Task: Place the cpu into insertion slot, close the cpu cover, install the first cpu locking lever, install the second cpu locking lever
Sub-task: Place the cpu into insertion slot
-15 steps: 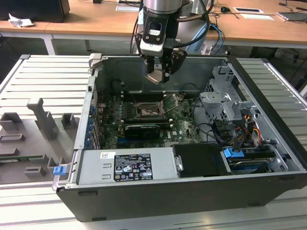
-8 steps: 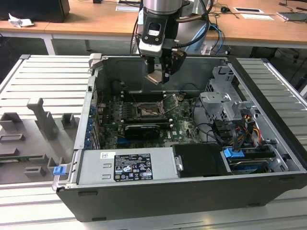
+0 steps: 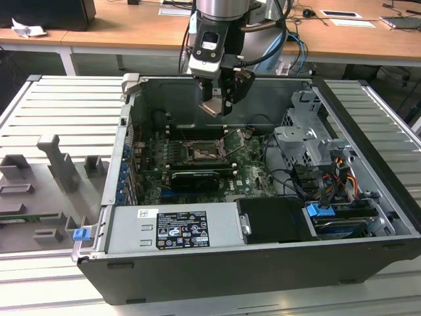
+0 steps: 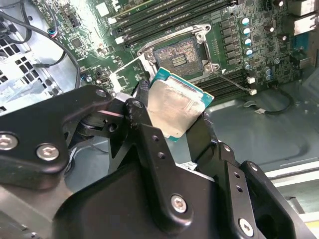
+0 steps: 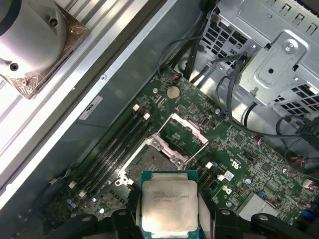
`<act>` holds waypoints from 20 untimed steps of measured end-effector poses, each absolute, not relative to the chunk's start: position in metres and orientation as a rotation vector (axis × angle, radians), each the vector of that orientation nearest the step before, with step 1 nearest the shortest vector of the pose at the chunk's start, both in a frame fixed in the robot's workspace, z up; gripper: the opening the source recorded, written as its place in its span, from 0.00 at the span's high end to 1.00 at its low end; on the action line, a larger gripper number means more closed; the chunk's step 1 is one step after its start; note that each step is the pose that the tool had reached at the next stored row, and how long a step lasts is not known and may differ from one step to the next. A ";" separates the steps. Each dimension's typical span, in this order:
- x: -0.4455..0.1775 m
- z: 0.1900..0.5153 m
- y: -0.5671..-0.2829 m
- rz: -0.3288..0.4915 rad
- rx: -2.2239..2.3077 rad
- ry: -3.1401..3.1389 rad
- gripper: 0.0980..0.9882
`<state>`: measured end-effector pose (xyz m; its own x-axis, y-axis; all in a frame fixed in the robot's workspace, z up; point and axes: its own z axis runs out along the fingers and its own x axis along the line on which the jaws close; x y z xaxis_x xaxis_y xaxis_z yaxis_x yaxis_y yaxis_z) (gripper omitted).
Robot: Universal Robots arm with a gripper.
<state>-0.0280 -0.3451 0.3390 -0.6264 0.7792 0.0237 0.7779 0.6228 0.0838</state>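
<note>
My gripper [image 3: 218, 105] hangs above the open computer case, shut on the cpu [image 3: 212, 107], a small square chip with a pale metal face. In both wrist views the cpu [image 4: 172, 105] [image 5: 168, 205] shows its metal face between the black fingers [image 4: 141, 117], held above the board and apart from it. Below it lies the insertion slot [image 4: 180, 56] [image 5: 148, 163] [image 3: 199, 155], dark, bare and rimmed in silvery metal. The cpu cover [image 5: 182, 132] stands swung up beside the slot, its window showing green board. A thin locking lever [image 4: 237, 85] sticks out, unhooked.
Long black memory slots [image 4: 164, 22] run beside the socket. A black card [image 3: 195, 179] lies toward the case front, behind the grey power supply [image 3: 172, 227]. A metal drive cage [image 3: 309, 141] with cables fills the exterior view's right. Case walls [image 3: 125, 141] surround the board.
</note>
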 end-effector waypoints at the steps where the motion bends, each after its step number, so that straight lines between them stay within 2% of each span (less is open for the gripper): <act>1: -0.028 0.339 -0.345 0.134 1.369 2.807 0.50; 20: -0.028 0.331 -0.345 0.127 1.771 2.557 0.50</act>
<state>-0.0279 -0.3451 0.3314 -0.3526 0.9355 0.0230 0.9332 0.3497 0.0833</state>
